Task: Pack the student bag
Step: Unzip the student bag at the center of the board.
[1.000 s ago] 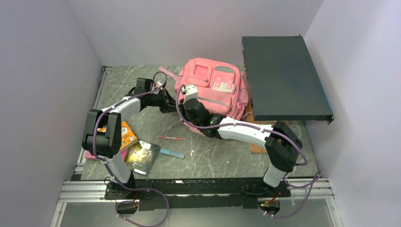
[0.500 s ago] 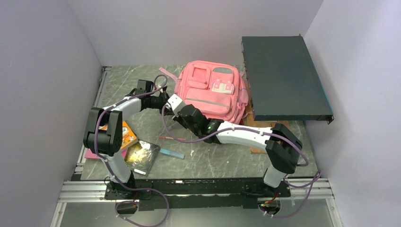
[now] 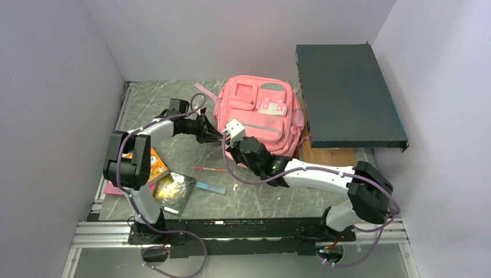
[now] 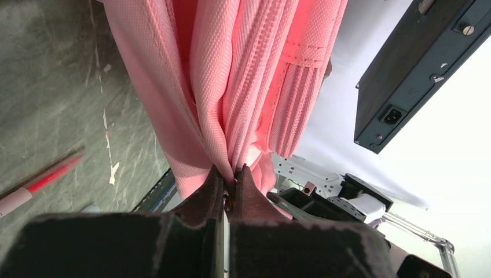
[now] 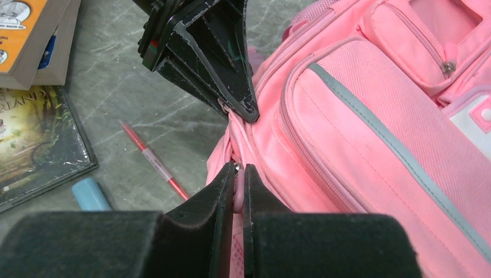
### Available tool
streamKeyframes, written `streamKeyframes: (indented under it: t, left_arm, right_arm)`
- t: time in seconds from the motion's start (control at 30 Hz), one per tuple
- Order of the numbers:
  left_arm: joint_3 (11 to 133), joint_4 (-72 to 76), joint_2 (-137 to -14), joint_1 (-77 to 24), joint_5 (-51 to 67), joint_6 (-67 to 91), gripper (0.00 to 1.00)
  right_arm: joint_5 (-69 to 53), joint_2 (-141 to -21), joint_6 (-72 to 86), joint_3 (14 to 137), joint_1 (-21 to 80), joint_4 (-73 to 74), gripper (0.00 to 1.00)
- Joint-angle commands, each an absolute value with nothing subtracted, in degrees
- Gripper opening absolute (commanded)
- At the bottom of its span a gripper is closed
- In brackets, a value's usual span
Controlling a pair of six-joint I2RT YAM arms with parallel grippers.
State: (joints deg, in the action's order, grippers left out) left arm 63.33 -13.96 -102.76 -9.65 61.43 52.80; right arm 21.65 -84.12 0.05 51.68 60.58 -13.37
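A: While both arms meet at one corner of the bag (image 3: 260, 110), what has the left gripper (image 4: 228, 174) got?
B: Jaws pinched tight on a fold of pink fabric. The rest runs straight ahead of them.
A: Right gripper (image 5: 237, 172)?
B: Clamped narrow on the same pink edge, just short of the left's tips. Bag body spreads to its right; red pen (image 5: 153, 159) lies to its left.

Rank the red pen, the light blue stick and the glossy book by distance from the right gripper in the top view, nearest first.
Measured from the right gripper, which pinches the pink bag:
1. Red pen, on the table just toward the arm bases.
2. Light blue stick, past the pen.
3. Glossy book, farthest, off to the left.
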Motion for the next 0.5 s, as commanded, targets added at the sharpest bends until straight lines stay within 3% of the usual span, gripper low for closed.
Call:
streamKeyframes:
  t: [0.0, 0.27, 0.47]
  left_arm:
    - [65.29, -7.9, -102.84, -6.5, 57.13, 51.46, 0.0]
    - [64.75, -6.9, -102.08, -6.55, 57.39, 52.09, 0.0]
    - [65.11, -7.58, -101.75, -6.62, 57.48, 51.67, 0.0]
  right_arm:
    - [28.63, -77.39, 4.93, 50.46, 61.34, -6.57, 0.0]
    - [28.31, -76.96, 23.72, 59.05, 61.32, 15.81, 0.0]
    - [29.47, -77.2, 33.94, 60.33, 61.24, 22.27, 0.0]
